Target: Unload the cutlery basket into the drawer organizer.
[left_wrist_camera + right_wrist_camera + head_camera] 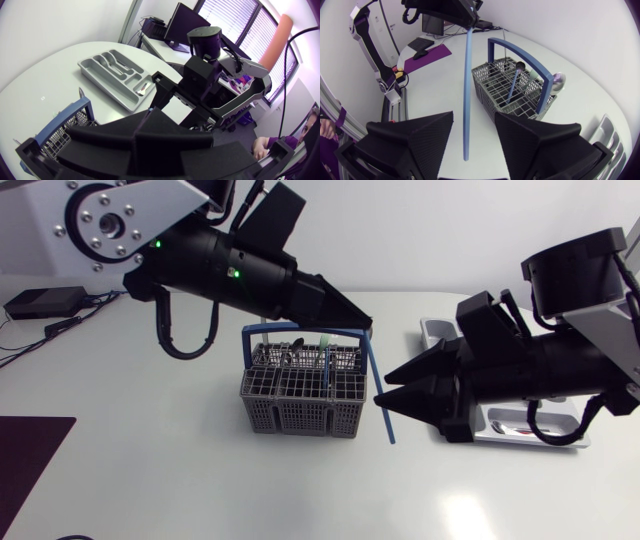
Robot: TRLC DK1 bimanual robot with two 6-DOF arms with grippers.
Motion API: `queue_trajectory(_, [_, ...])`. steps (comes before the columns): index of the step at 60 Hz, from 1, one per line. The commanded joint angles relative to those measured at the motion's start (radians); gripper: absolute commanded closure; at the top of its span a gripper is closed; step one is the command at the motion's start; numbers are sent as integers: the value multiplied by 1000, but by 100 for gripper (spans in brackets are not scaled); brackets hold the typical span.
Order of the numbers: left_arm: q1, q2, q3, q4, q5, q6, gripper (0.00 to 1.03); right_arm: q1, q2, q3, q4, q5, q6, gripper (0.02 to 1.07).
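Nearest, my right gripper (382, 388) has its fingers spread, and a blue rod (388, 425) hangs free between them. At its 11 o'clock my left gripper (360, 320) is clamped on the rod's top end, over the cutlery basket (300, 417). The drawer organizer (435, 330) lies at the basket's 3 o'clock, partly under my right arm.

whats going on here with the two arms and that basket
The left gripper holds a long blue stick by its upper end, just beside the grey cutlery basket. The stick hangs between the open fingers of the right gripper, which are not clamped on it. More cutlery stands in the basket. The drawer organizer lies partly under the right arm.
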Motion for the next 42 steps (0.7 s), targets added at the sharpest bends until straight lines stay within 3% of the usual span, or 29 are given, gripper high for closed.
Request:
queue_trajectory(1, [10,16,31,-7,19,-26,94,9,15,21,10,-7,25,64])
queue_trajectory(15, [12,18,31,-7,19,-26,94,18,15,5,5,-16,25,85])
queue_trajectory(42, [23,21,40,-1,20,-46,93,38,6,-13,2,-21,24,99])
